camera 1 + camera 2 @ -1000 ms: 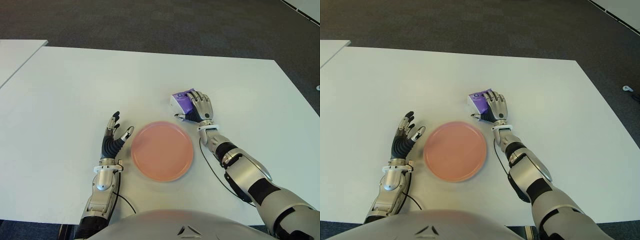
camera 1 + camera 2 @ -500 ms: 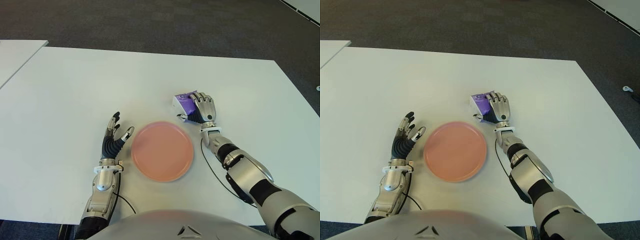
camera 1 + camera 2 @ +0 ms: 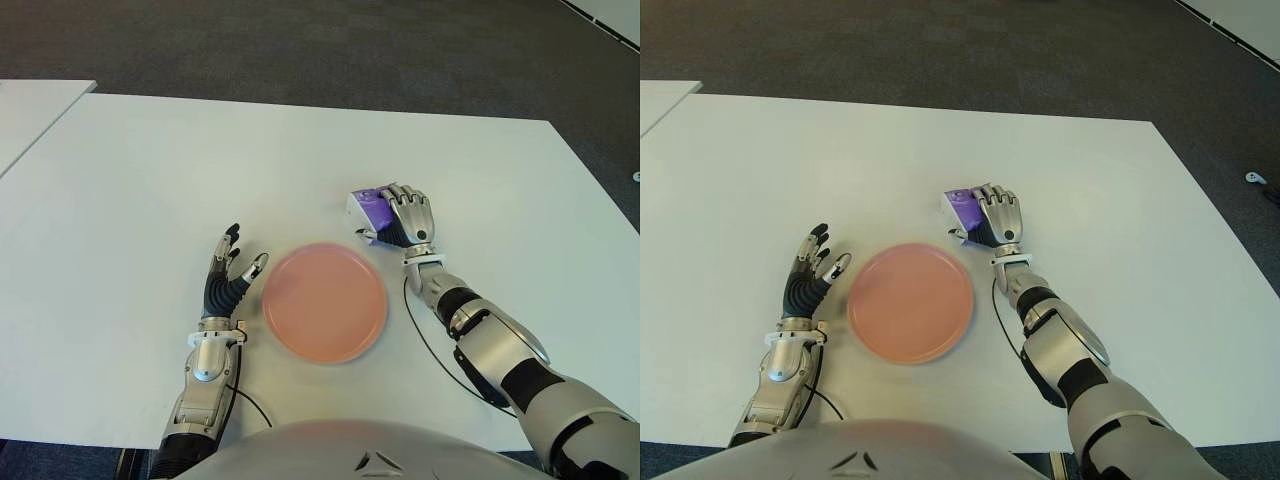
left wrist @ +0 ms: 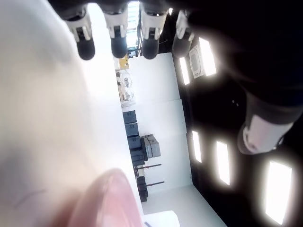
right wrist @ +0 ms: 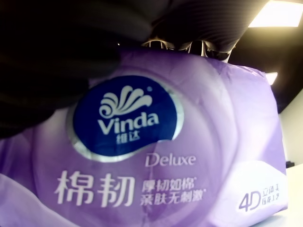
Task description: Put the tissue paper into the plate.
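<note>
The right hand [image 3: 404, 217] clasps the purple Vinda tissue pack [image 3: 368, 205] just beyond the pink plate [image 3: 324, 301], apparently still on the table. Next: carry it over the plate and release. The left hand [image 3: 228, 272] waits, fingers spread, beside the plate.

Pretty much all you get is the purple Vinda Deluxe tissue pack [image 5: 142, 156] filling the view, blue logo front and center. Dark fingers [image 5: 61, 52] wrap over its upper edge, with a ceiling light [image 5: 279, 13] behind.
</note>
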Robot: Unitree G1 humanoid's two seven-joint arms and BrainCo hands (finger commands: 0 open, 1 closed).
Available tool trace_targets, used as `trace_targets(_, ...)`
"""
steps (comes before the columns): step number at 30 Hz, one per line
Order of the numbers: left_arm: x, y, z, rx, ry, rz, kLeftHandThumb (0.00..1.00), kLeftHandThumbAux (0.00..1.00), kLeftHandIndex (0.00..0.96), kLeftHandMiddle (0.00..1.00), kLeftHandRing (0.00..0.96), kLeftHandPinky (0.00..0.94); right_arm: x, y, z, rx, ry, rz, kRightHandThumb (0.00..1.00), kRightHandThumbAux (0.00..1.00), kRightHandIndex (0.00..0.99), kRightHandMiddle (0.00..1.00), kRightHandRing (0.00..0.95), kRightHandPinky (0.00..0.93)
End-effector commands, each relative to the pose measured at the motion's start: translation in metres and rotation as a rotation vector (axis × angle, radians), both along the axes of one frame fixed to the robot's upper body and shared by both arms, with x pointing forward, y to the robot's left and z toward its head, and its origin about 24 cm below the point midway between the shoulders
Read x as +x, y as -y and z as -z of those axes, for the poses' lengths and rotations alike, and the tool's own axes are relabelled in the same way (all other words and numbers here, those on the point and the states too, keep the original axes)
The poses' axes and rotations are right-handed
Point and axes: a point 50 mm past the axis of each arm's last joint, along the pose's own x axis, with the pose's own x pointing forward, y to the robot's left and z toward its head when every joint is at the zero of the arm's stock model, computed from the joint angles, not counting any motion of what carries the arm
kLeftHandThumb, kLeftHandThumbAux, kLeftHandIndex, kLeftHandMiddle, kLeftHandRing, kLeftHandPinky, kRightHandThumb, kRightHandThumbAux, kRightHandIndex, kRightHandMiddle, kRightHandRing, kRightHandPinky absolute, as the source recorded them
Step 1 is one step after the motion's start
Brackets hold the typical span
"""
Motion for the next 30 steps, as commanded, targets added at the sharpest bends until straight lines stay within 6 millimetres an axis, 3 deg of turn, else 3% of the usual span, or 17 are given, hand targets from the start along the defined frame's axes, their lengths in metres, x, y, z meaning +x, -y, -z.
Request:
trace_targets(1,-0.002,0.0,0.003,-0.012,-0.025,-0.004,0.0,0.546,0.0,0.0,0.0,0.0,-0.035,0.02,0.043,-0.086,-0.198,0.046,0.853,0.68,0.394,0.538,0.86,0.847)
trace_targets(30,0.003,-0.002,0.006,-0.001,-0.022,-0.003,0.0,0.531,0.0,0.0,0.0,0.0,-0.022,0.026,0.024,0.029,-0.101,0.089,0.853,0.679,0.397,0.537,0.869,0.85)
